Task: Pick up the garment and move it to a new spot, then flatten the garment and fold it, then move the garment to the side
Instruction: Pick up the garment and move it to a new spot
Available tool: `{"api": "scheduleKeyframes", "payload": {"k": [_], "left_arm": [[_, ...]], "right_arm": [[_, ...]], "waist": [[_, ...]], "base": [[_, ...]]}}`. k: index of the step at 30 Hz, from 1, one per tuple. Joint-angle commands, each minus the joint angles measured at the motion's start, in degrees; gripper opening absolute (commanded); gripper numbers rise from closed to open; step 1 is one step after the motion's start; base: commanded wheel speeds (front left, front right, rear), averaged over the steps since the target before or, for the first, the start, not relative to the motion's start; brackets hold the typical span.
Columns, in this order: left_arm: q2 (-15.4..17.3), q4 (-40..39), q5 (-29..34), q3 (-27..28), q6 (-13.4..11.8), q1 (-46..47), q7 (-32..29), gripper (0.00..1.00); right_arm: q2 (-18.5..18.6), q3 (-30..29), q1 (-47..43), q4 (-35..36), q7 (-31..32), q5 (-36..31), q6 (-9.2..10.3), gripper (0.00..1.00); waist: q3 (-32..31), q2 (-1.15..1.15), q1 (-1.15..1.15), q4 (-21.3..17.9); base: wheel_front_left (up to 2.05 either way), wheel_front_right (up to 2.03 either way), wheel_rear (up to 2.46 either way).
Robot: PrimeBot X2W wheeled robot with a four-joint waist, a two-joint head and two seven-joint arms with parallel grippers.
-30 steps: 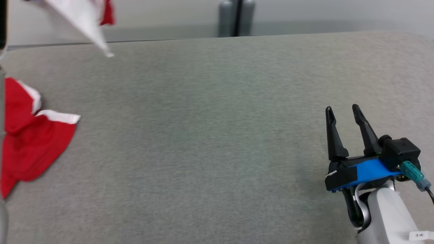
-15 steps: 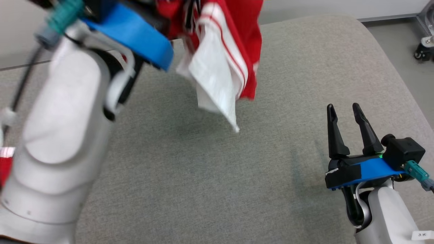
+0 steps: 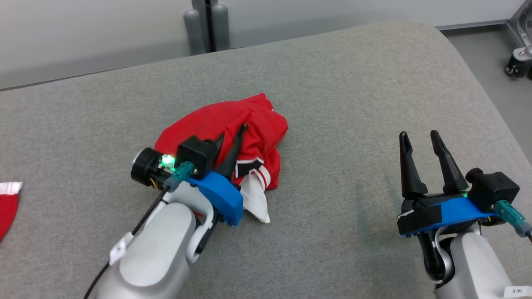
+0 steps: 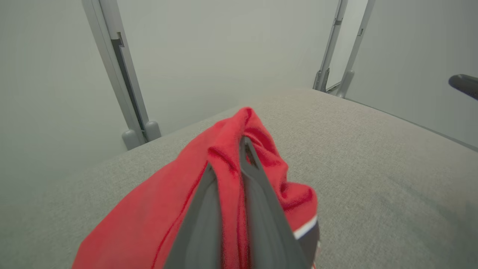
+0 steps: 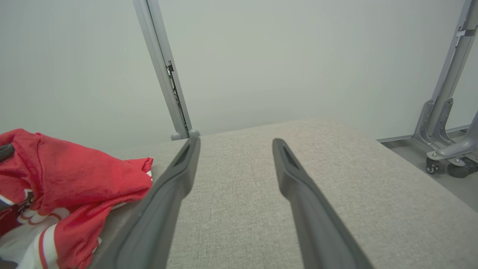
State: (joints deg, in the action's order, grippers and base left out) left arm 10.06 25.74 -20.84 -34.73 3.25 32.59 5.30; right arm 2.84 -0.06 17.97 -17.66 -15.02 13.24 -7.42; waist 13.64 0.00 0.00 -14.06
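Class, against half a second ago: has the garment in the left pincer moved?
Yes. The garment, gripped by the left pincer, has dropped from mid-air onto the grey table, before the grey post.

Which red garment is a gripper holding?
The crumpled garment in the middle, pinched by the left gripper; the other garment lies alone at the left edge.

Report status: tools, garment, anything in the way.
Left tool shut on red garment, bunched on grey surface. Right tool open, apart from it. Second red cloth far left, not in the way.
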Motion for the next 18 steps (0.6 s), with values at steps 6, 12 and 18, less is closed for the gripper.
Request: {"api": "scheduleKeyframes", "payload": {"k": [6, 12, 18], "left_arm": [[-0.7, 1.6, 0.2, 0.0, -0.8, -0.3, 4.8, 1.0], [1.7, -0.8, -0.4, 3.6, -2.8, -2.3, 8.7, 1.0], [5.2, -4.6, -1.1, 9.8, -7.0, -6.7, 9.8, 1.0]], "right_arm": [[0.1, 0.0, -1.3, -0.9, -0.2, -0.8, -0.13, 1.0], [0.1, 0.1, -3.1, -1.6, -0.2, -1.2, -0.13, 1.0], [0.1, -0.8, -4.6, -2.1, -0.2, -1.8, -0.13, 1.0]], "waist": [[-1.9, 0.0, 0.0, 2.0], [-5.0, 0.0, 0.0, 5.1], [-7.1, 0.0, 0.0, 9.2]], "base": [[0.0, 0.0, 0.0], [0.0, 0.0, 0.0], [0.0, 0.0, 0.0]]}}
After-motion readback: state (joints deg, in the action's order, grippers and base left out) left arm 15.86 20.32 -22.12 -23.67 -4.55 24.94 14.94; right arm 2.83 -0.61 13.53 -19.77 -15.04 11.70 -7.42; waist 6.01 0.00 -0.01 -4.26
